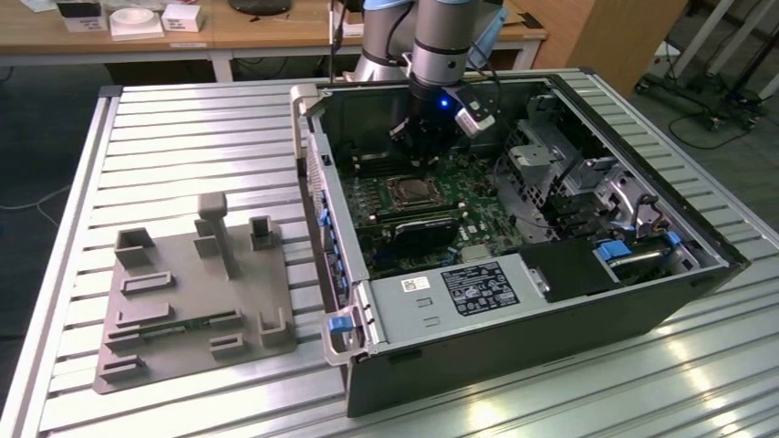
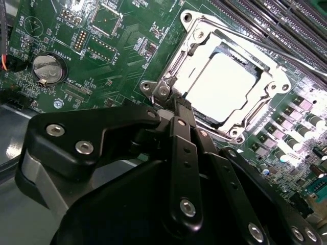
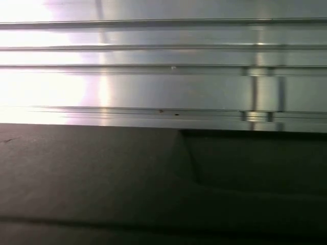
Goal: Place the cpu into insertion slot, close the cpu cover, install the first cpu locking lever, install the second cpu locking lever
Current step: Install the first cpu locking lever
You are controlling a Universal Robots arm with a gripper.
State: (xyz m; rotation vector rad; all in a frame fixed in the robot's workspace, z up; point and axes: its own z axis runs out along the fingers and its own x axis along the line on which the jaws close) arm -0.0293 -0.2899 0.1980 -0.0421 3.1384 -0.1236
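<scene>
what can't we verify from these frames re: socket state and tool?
- Near corner of the cpu cover: hidden by the tool in the second wrist view.
- Locking levers latched or not: rods along the cover, ends not readable.
- Insertion slot: too small in the exterior view to check seating.
- Tool fingers: linkage blocks the tips, but the fingers are shut.
- First wrist view: blurred metal ribs and a dark surface.

The exterior view looks down from high on the open computer case (image 1: 512, 237); the second wrist view sits close above its green motherboard (image 2: 117, 51), shared by both.
</scene>
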